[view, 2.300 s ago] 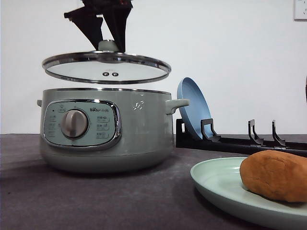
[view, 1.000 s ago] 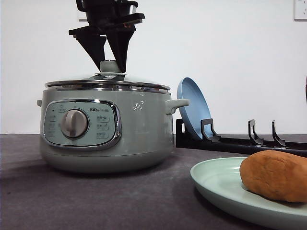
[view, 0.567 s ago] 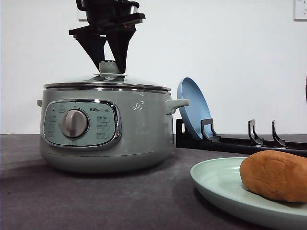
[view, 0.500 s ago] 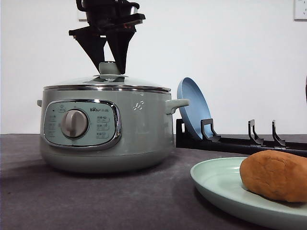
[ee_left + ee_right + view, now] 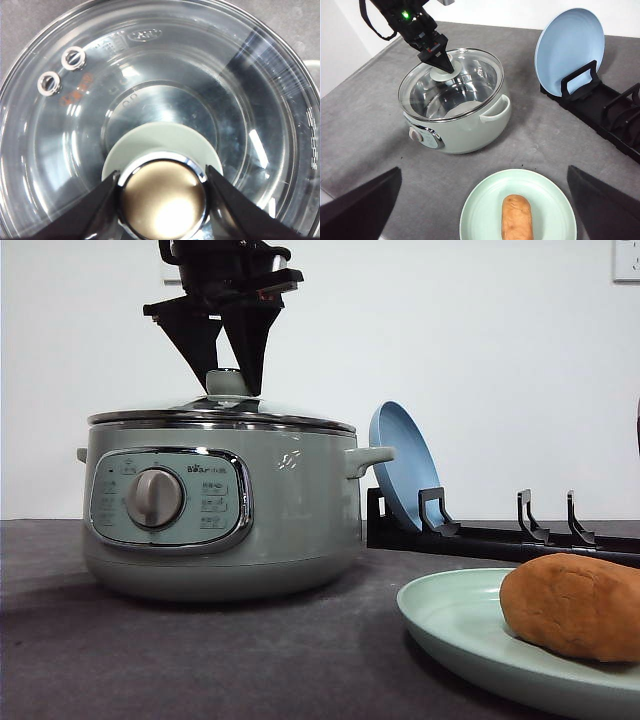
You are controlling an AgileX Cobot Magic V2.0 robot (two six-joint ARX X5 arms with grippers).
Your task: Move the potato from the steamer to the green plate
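Grey surface (image 5: 365, 125) is carrying the steamer (image 5: 220, 510), lid (image 5: 451, 82) seated on its rim. Left pincer (image 5: 162, 187) is gripping the lid knob (image 5: 162, 195) from both sides. Right pincer (image 5: 485, 210) is hanging wide apart above the green plate (image 5: 480, 210), where the potato (image 5: 516, 217) is lying. Blue plate (image 5: 570, 42) is leaning in a black rack (image 5: 605, 112).

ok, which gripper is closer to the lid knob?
Left. The left gripper has its fingers on both sides of the lid knob; the right gripper is open over the green plate.
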